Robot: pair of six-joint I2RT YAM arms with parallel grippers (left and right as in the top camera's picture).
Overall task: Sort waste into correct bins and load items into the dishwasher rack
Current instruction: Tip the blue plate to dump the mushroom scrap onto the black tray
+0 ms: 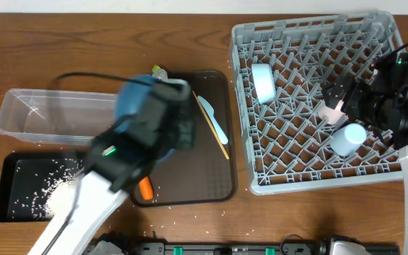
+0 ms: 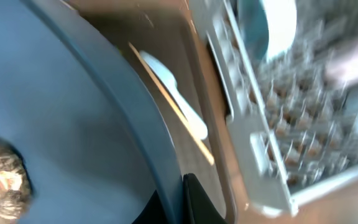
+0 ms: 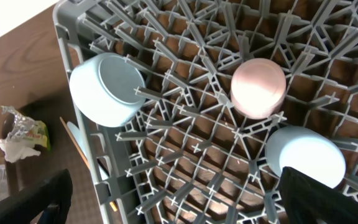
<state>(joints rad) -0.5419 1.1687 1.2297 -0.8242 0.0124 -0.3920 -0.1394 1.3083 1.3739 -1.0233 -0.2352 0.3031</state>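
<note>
The left gripper (image 2: 176, 202) is pinching the rim of the dark-blue plate (image 1: 129, 99), jaws closed tight on its edge, over the brown serving tray (image 1: 190, 180). The plate is spreading out from the fingers toward ten o'clock, with a brownish lump (image 2: 2, 180) sitting on it. The white utensil (image 1: 212, 120) is lying on the tray at three o'clock of that gripper, apart from it, beside a thin wooden stick (image 1: 218, 138). The small carrot (image 1: 145, 188) is resting at six o'clock on the tray's edge.

The right gripper (image 3: 173, 186) is hanging spread wide and empty over the dishwasher rack (image 1: 310, 28). The pinkish-white cup (image 3: 258, 87) is sitting just beneath it, the light-blue cup (image 3: 304, 155) near at six o'clock, the pale-blue bowl (image 3: 107, 87) well off at nine o'clock
</note>
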